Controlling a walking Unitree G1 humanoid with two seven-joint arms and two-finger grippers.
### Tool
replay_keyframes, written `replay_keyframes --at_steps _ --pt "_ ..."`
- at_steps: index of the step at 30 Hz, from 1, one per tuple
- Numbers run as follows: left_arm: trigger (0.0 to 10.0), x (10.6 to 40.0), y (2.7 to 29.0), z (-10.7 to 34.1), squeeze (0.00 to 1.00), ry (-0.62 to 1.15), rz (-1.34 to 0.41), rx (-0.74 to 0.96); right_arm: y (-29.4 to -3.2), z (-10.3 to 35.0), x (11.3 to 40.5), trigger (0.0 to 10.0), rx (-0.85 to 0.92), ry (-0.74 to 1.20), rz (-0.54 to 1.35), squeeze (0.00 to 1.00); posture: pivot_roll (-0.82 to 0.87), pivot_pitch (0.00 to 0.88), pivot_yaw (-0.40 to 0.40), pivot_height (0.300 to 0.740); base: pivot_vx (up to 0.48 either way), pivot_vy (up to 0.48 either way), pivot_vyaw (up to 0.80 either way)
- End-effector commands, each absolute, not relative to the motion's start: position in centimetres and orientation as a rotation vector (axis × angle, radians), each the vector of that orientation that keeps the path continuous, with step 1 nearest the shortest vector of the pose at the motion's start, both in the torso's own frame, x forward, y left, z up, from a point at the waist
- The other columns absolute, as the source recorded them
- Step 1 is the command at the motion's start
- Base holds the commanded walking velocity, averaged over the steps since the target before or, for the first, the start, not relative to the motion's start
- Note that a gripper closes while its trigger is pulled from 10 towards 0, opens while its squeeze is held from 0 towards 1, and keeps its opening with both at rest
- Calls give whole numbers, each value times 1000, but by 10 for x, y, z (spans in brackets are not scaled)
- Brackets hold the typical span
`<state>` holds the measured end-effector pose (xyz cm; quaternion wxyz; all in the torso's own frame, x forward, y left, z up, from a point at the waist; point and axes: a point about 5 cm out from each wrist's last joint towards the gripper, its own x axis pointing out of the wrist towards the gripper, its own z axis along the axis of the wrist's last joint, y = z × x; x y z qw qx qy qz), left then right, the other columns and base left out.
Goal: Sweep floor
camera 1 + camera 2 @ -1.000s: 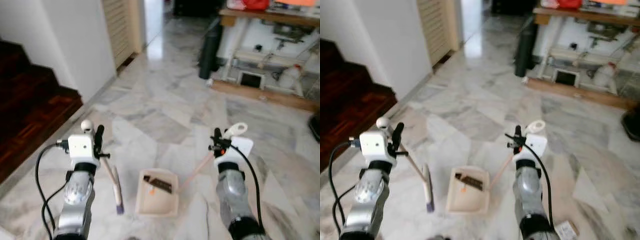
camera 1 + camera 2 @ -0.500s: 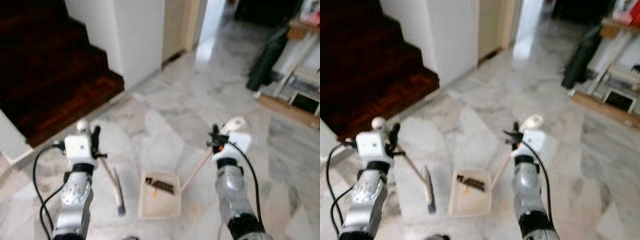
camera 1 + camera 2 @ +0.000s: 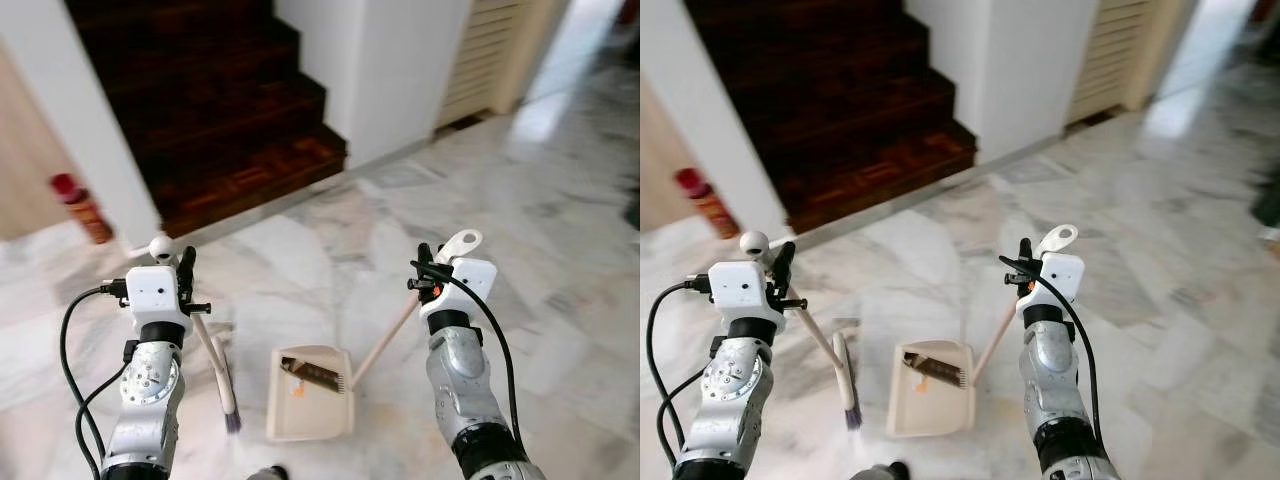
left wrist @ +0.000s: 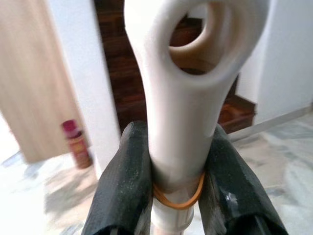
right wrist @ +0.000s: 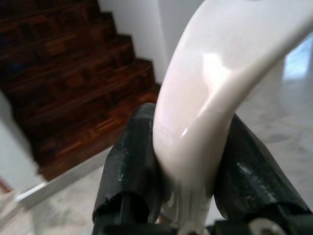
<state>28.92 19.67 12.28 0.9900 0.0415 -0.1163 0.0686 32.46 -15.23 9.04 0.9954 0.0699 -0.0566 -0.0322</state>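
Broom [image 3: 222,365] sits lower left of the head view, head down on the marble, handle slanting up into the left gripper [image 4: 178,188]. Left wrist view: both black fingers [image 4: 124,186] clamped on the cream handle just under its hanging loop, a rubber band around the shaft at the grip.

Dustpan [image 3: 312,390] is bottom centre, flat on the floor, just beside the broom head but apart from it. Dark debris plus a small orange bit already sit in the pan. Its long handle [image 3: 385,340] runs up and right to the right gripper [image 5: 188,181], whose fingers are closed tight on the white curved top end.

Judgement: mid-sweep, load partly collected, robot looking for the next patch.

To do it well:
- keep the pan lip flush on the marble, otherwise dirt slides under
- keep the pan level when it moves, contents look loose
- short strokes with the broom toward the pan mouth, bristles in contact
- both grips are at the far end of long handles, so small wrist tilts swing the heads a lot; go slow

Around: marble floor [image 3: 560,300], dark wood stairs [image 3: 220,100] top centre, white wall [image 3: 400,70] upper right, a red bottle [image 3: 80,205] at left.
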Motion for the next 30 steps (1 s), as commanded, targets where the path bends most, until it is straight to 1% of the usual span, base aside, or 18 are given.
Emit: replay_keyframes --at_steps 1,10,24,30 --pt "10000 290 198 133 0 -279 143 85 -152 103 328 10000 145 -161 -64 0 120 131 -33 740 0 0 800" --pt "10000 289 200 135 0 -279 151 92 -152 103 328 10000 148 -157 -63 0 128 140 -30 740 0 0 800" --pt "10000 288 202 134 0 -264 160 70 -148 99 329 10000 188 -113 -39 0 129 148 -32 740 0 0 0" --pt "10000 288 202 134 0 -262 158 70 -146 100 330 10000 195 -111 -28 0 131 151 -32 740 0 293 0"
